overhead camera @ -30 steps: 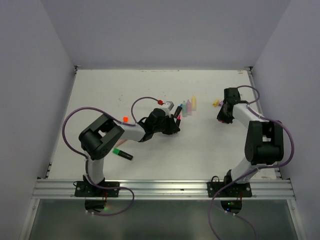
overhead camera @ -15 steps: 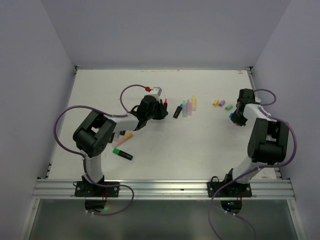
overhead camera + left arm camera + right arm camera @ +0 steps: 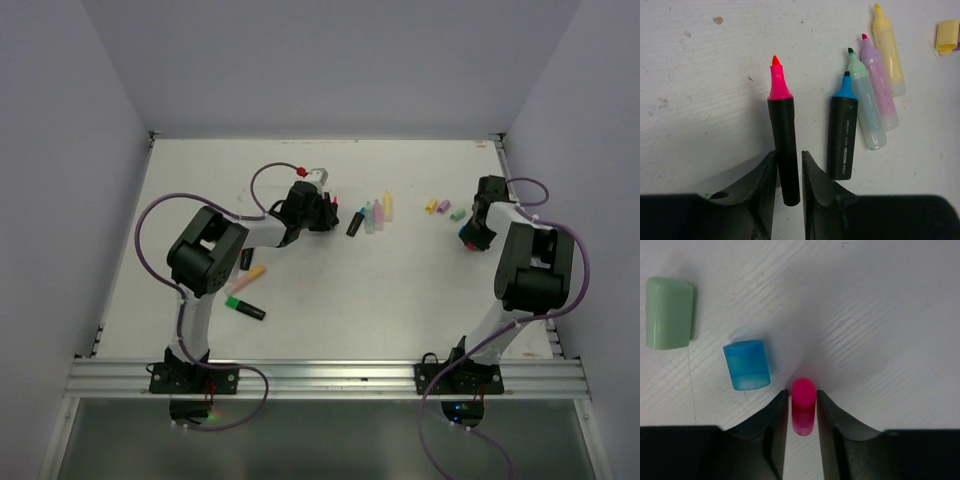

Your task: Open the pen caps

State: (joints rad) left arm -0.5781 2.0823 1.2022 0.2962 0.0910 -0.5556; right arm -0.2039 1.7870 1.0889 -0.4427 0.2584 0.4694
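The pink cap lies on the tabletop at its right side, off its pen, between the fingers of the right pincer. The jaws stand a little apart, with a thin strip of white showing on either side of the cap, so nothing is gripped. Just beside it to the left is a blue cap, and further left a green cap, both apart from the fingers.

Near the middle of the tabletop, the pink pen has its neon tip bare and pointing away from the left pincer, with the black tail end between the jaws. These sit close on both sides of the barrel. I cannot tell whether they clamp it or only flank it.

To the right of that pen, all uncapped and side by side, lie a blue pen, a mint pen, a purple pen and a yellow pen. A yellow cap sits beyond them.
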